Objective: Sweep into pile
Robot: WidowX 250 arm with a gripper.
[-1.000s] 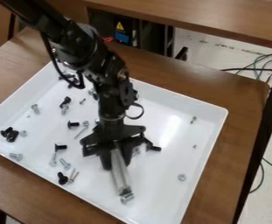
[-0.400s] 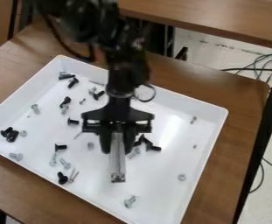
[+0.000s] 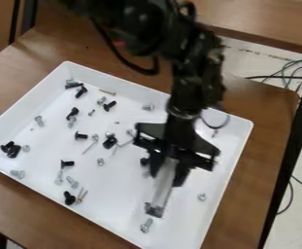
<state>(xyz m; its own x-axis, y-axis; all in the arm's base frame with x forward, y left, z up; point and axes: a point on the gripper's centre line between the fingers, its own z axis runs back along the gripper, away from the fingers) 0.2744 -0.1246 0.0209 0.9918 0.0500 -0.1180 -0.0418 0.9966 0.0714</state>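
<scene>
The black gripper (image 3: 168, 170) hangs over the right-centre of the white tray (image 3: 208, 228), shut on a silver metal bar (image 3: 163, 187). That bar slants down and slightly left to a dark lower end. Just below this end lies a silver bolt (image 3: 146, 225). Left of the gripper, a black bolt (image 3: 109, 142) lies among silver screws, and another dark piece (image 3: 144, 161) shows beside the fingers. More screws are scattered over the left half, including black ones (image 3: 12, 151) near the left edge. The gripper may hide others beneath it.
Raised walls edge the tray, which rests on a brown wooden table (image 3: 23, 204). A lone silver nut or bolt (image 3: 202, 197) lies right of the bar. A second wooden surface (image 3: 263, 29) stands at the back right, with cables on the floor beyond.
The arm has moved right with the bar, first lifting back from the front edge and then coming forward again. Screws in the middle are uncovered, and the silver bolt near the front has shifted slightly.
</scene>
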